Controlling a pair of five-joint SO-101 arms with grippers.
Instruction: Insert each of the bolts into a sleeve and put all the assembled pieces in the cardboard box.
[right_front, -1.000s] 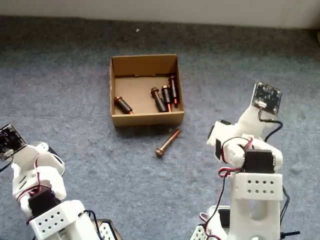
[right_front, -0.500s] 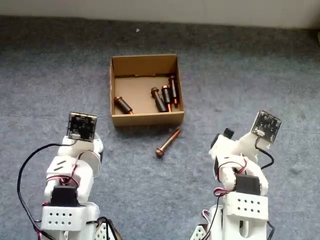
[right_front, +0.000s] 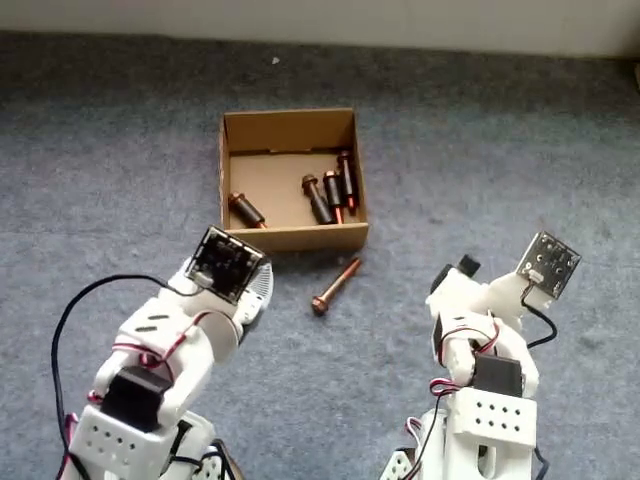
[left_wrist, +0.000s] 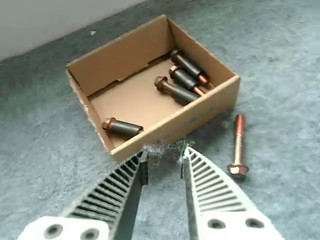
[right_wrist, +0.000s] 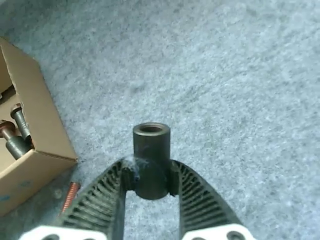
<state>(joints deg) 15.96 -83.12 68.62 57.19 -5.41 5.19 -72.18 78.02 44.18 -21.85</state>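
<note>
Right wrist view: my right claw (right_wrist: 150, 168) clamps a sleeve (right_wrist: 151, 145) upright. My left claw (left_wrist: 164, 153), slightly parted and empty, hovers near the loose bolt (right_front: 336, 285), at 5 o'clock off the cardboard box (right_front: 295, 238). Next, I judge: grasp the bolt and line it up with the bore.

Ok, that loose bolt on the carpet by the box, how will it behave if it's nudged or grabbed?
The bolt looks like solid metal, so probably stiff and heavy for its size. Its round shank may roll if nudged sideways, though the wide head and the fuzzy carpet should curb that. The thin shank might slip in a loose grip.
</note>
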